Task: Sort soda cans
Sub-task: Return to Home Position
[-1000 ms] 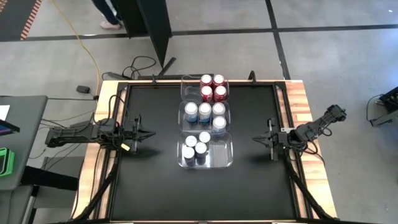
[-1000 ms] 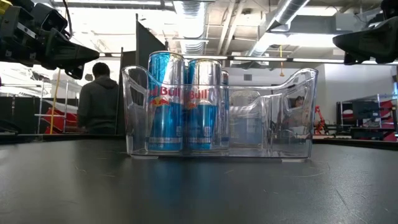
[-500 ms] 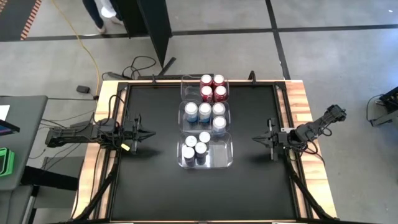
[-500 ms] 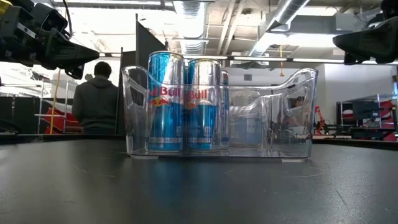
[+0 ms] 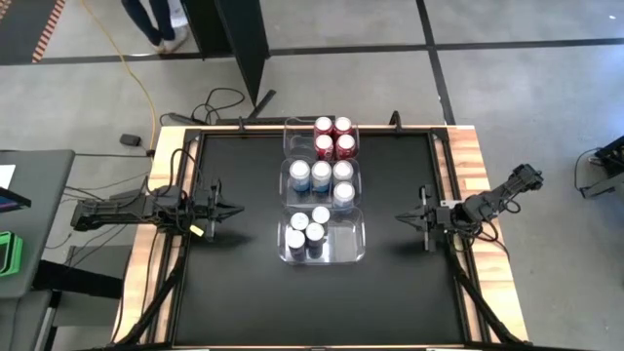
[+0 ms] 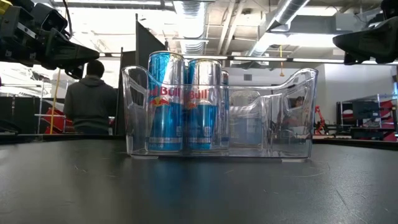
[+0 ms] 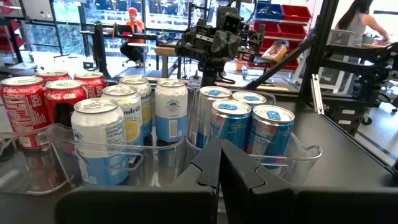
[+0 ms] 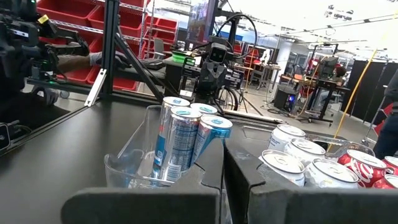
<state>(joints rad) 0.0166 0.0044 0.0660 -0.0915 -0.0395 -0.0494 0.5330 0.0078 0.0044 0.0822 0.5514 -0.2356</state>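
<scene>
Three clear bins stand in a row down the middle of the black table. The far bin (image 5: 289,132) holds several red soda cans (image 5: 333,137), the middle bin (image 5: 285,180) several light blue and silver cans (image 5: 323,178), and the near bin (image 5: 346,244) several blue and silver cans (image 5: 306,234). All cans stand upright on their bases. My left gripper (image 5: 237,210) hovers level at the table's left side, shut and holding nothing, pointing at the bins. My right gripper (image 5: 400,216) hovers level at the right side, likewise shut and holding nothing.
Bare black table lies between each gripper and the bins and along the near edge (image 5: 312,312). The near bin's right half (image 6: 267,124) holds no cans. A person (image 6: 90,99) stands in the room beyond the far edge.
Both arms and all cans have kept still. The person beyond the far edge has walked a little toward the left.
</scene>
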